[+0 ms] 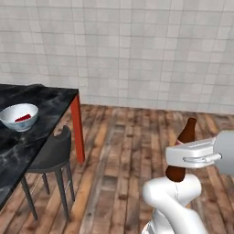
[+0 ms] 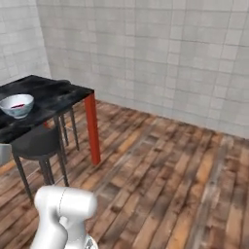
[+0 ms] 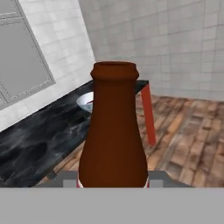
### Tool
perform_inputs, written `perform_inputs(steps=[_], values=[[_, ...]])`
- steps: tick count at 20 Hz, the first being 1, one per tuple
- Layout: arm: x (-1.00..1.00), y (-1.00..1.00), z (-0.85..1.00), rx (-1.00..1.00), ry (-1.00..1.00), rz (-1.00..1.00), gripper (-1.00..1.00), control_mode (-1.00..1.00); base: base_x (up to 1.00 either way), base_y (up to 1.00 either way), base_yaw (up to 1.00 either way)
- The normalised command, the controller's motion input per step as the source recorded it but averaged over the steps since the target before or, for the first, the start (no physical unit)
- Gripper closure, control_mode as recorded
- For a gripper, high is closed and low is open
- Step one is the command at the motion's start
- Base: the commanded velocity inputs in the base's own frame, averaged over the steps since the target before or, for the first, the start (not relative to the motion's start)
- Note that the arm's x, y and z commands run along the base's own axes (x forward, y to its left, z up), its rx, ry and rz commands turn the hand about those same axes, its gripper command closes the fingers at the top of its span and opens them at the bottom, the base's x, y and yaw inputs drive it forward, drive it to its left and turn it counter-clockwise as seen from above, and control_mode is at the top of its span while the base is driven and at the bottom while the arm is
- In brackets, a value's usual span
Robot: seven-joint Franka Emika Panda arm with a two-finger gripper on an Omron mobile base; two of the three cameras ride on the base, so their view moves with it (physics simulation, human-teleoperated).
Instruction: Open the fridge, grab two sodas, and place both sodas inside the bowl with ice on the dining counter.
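The dark-brown soda bottle (image 3: pixel 113 131) stands upright between the jaws of the gripper (image 1: pixel 179 157), which clamp its body; no label text is readable. Beyond it, the bowl (image 1: pixel 19 116) holding something red sits on the dining counter (image 1: pixel 18 146), a stool (image 1: pixel 51 157) alongside.

Dark-brown bottle (image 3: pixel 113 131). White bowl (image 1: pixel 18 116) holds something red, on a black, white-veined counter (image 1: pixel 41 114) with a red leg (image 1: pixel 77 127).

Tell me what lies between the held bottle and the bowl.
In the left base view: bare wooden floor, a dark stool, and the counter's red leg.
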Motion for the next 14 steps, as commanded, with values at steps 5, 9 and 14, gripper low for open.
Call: perform_inputs(steps=[5, 9, 14], values=[[0.00, 0.00, 0.00, 0.00, 0.00, 0.00, 1.00, 1.00, 0.93, -0.03, 0.39], [0.00, 0.00, 0.00, 0.00, 0.00, 0.00, 1.00, 1.00, 0.47, 0.00, 0.46], [0.00, 0.00, 0.00, 0.00, 0.00, 0.00, 1.00, 1.00, 0.38, 0.00, 0.51]])
